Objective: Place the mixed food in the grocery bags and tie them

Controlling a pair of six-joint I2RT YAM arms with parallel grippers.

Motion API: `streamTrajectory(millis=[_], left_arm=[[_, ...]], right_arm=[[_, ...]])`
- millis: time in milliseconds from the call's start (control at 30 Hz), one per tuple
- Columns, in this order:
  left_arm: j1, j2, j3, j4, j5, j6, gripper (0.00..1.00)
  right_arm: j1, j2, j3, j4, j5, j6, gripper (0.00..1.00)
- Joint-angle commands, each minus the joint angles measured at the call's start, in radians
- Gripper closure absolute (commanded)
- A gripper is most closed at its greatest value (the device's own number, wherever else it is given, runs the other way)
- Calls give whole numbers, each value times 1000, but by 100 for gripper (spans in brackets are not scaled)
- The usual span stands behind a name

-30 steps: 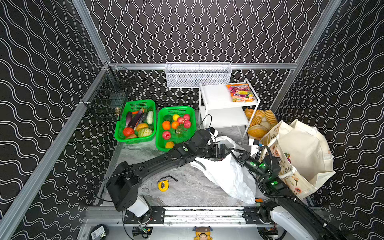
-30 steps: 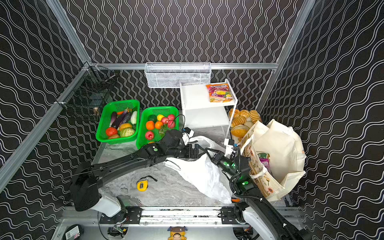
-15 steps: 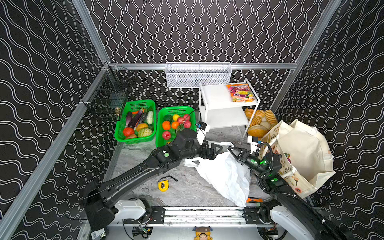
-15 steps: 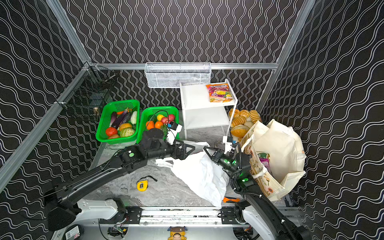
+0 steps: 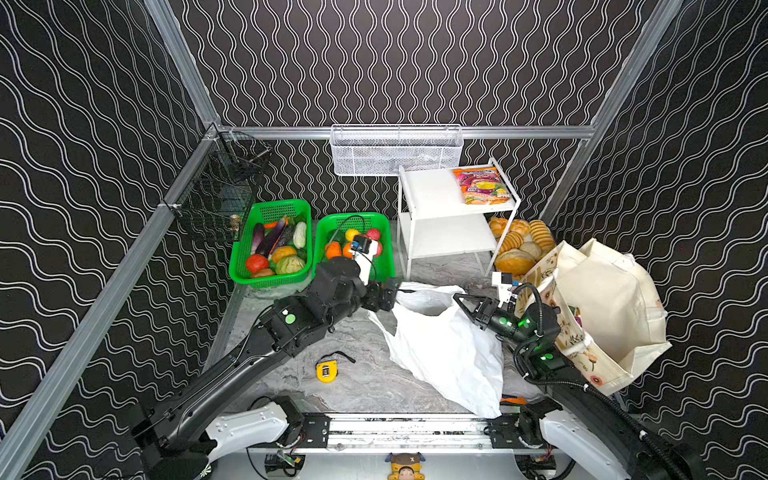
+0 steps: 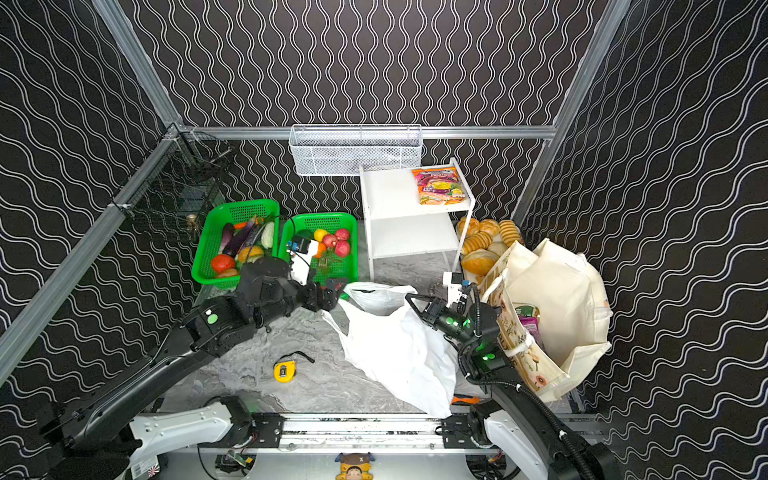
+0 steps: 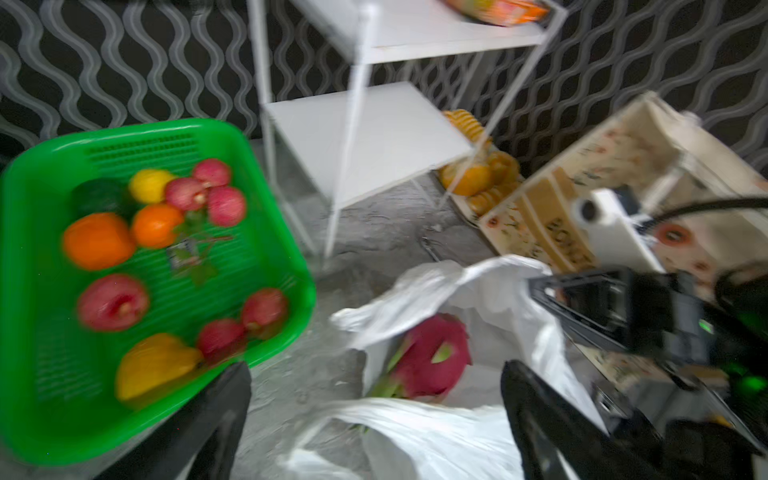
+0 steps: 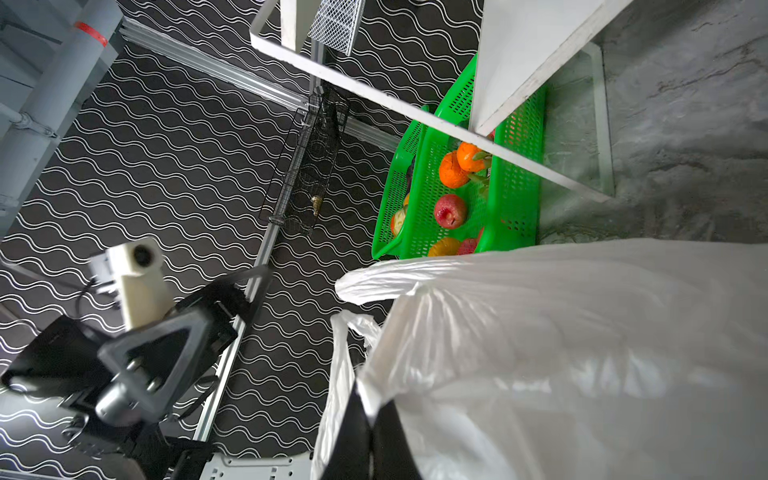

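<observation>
The thin white plastic grocery bag (image 5: 444, 349) (image 6: 395, 353) lies open on the marble floor. My right gripper (image 5: 457, 297) (image 6: 409, 297) (image 8: 374, 409) is shut on a fold of its rim and holds the mouth up. A pink dragon fruit (image 7: 432, 357) lies inside the bag. My left gripper (image 5: 390, 293) (image 6: 336, 291) (image 7: 374, 374) is open and holds nothing, just left of the bag's mouth. The cream cloth tote (image 5: 602, 299) (image 6: 557, 299) stands at the right with a green can (image 6: 524, 311) and a purple packet (image 6: 532, 328) inside. Toy fruits fill a green basket (image 5: 386, 257) (image 7: 232, 137).
A white two-tier shelf (image 5: 440, 232) stands behind the bag, with a snack packet (image 5: 482, 185) on top. Bread loaves (image 5: 519, 245) lie beside it. A second green basket (image 5: 241, 266) holds vegetables. A yellow tape measure (image 5: 327, 371) lies on the floor. Wire baskets (image 5: 395, 149) hang on the walls.
My left gripper has drawn back leftward from over the bag's mouth toward the fruit basket, still open. My right gripper kept hold of the bag's rim and shifted slightly back and left.
</observation>
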Motion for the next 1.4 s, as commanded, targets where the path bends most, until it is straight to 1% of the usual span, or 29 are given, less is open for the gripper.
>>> streamTrajectory(millis=[0, 100, 133, 200, 233, 333, 367, 433, 500, 567, 633, 733, 867, 967, 1067, 1233, 1367], left_arm=[[162, 17, -32, -99, 125, -75, 8], [241, 41, -100, -45, 331, -43, 9], [256, 54, -107, -46, 367, -50, 9], [281, 76, -130, -25, 489, -50, 9], [284, 84, -143, -21, 515, -56, 9], [292, 94, -197, -24, 480, -117, 13], [298, 98, -215, -29, 455, -137, 16], [311, 102, -246, -21, 441, -171, 22], [314, 105, -278, -10, 424, -198, 30], [314, 110, -310, 7, 425, -216, 35], [314, 106, -352, 38, 426, -241, 35], [314, 86, -428, 123, 463, -287, 33], [307, 95, -524, 299, 590, -353, 32], [282, 105, -569, 385, 632, -392, 32], [238, 138, -579, 405, 631, -419, 31], [141, 213, -598, 469, 607, -513, 31], [98, 247, -634, 578, 600, -609, 31]], right_arm=[[1, 4, 18, 22, -21, -14, 100], [1, 8, 22, 18, -28, -12, 100], [1, 8, 23, 22, -28, -10, 100], [1, 10, 24, 26, -29, -7, 100], [1, 10, 24, 27, -30, -6, 100], [1, 9, 26, 26, -31, -7, 100], [1, 8, 26, 27, -31, -7, 100], [2, 10, 24, 28, -31, -5, 100], [1, 11, 23, 39, -33, 0, 100], [0, 10, 21, 48, -35, 5, 100], [1, 13, 22, 54, -37, 7, 100], [1, 23, 24, 76, -42, 17, 100], [1, 37, 18, 123, -49, 47, 100], [1, 42, 16, 148, -55, 64, 100], [1, 47, 14, 176, -54, 83, 100], [0, 54, 9, 217, -48, 107, 100], [1, 57, 0, 239, -39, 119, 100]])
